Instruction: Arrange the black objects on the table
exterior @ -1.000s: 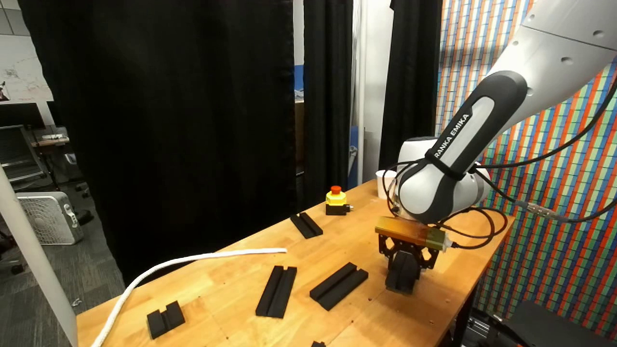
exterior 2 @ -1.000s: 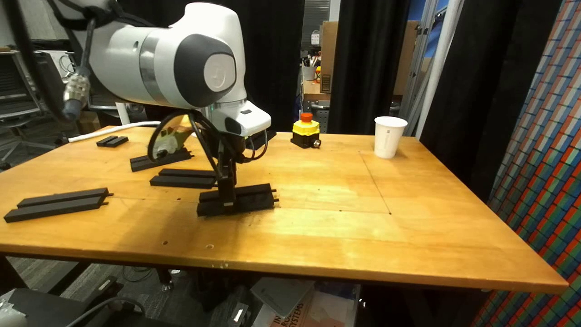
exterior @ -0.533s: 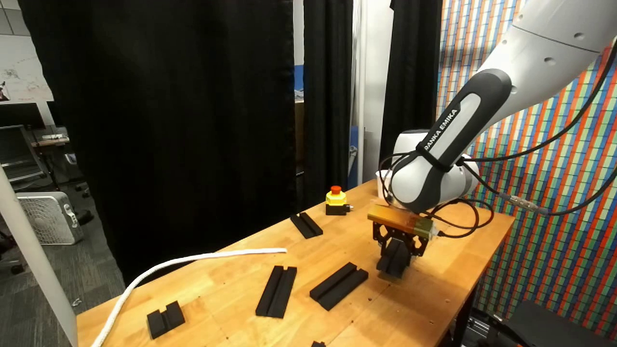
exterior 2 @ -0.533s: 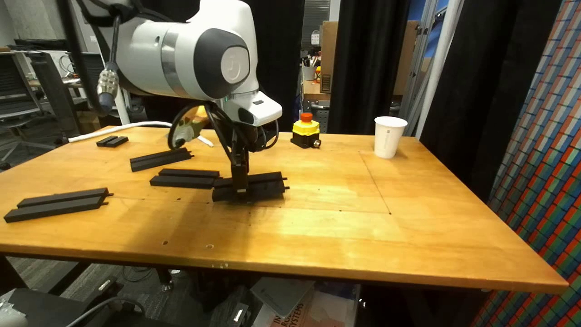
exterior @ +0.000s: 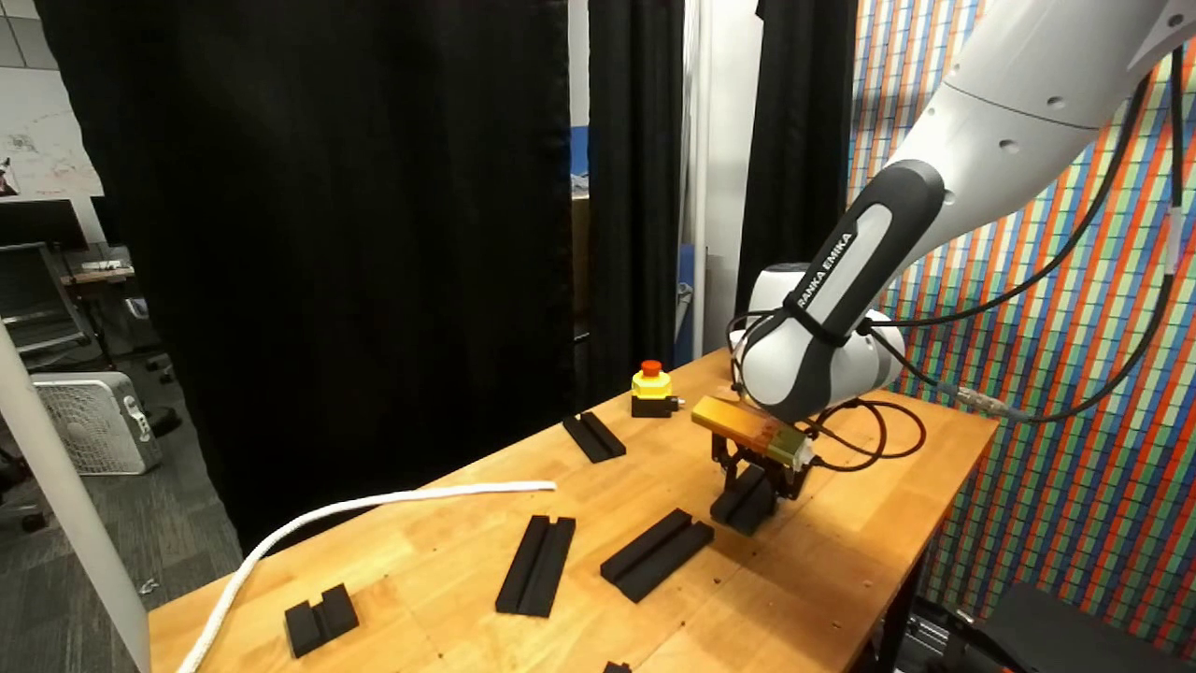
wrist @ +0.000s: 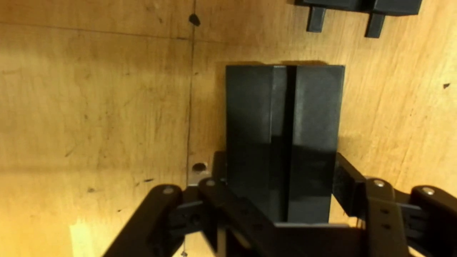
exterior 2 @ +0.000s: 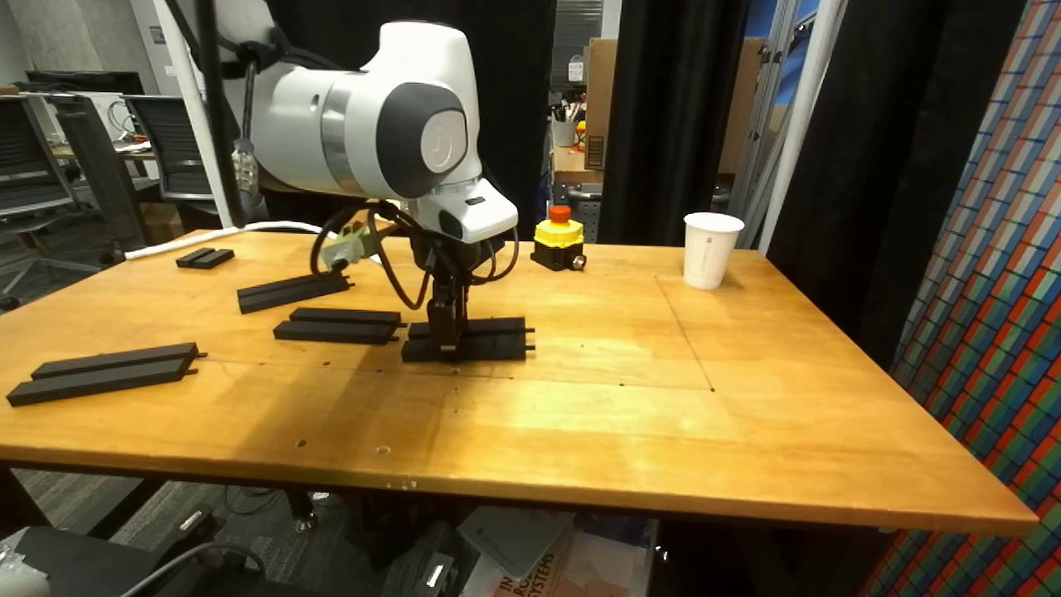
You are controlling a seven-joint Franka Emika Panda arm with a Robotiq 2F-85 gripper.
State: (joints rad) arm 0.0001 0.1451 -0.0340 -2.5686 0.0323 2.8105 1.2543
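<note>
My gripper (wrist: 281, 169) has a finger on each long side of a grooved black bar (wrist: 284, 121), shut across its width. The held bar also shows in both exterior views (exterior: 745, 503) (exterior 2: 496, 345), level and on or just above the wooden table (exterior 2: 597, 431); I cannot tell which. Another black bar (exterior 2: 336, 326) lies just beyond its end, roughly in line but apart; its two pegs point at the held bar in the wrist view (wrist: 360, 5). More black pieces lie around: a bar (exterior: 534, 565), a far bar (exterior: 594, 436), a short block (exterior: 320, 619) and a near bar (exterior 2: 104, 373).
A red-and-yellow button box (exterior 2: 559, 238) stands at the back edge. A white cup (exterior 2: 711, 253) stands at the back right in that exterior view. A white cable (exterior: 374, 500) lies along the table edge. Loose black cables (exterior: 883, 439) hang from the gripper.
The arm has carried the black bar leftward and back in an exterior view, closer to the button box. The bar has turned to lie straighter with its neighbour, and the wrist is about as high as before.
</note>
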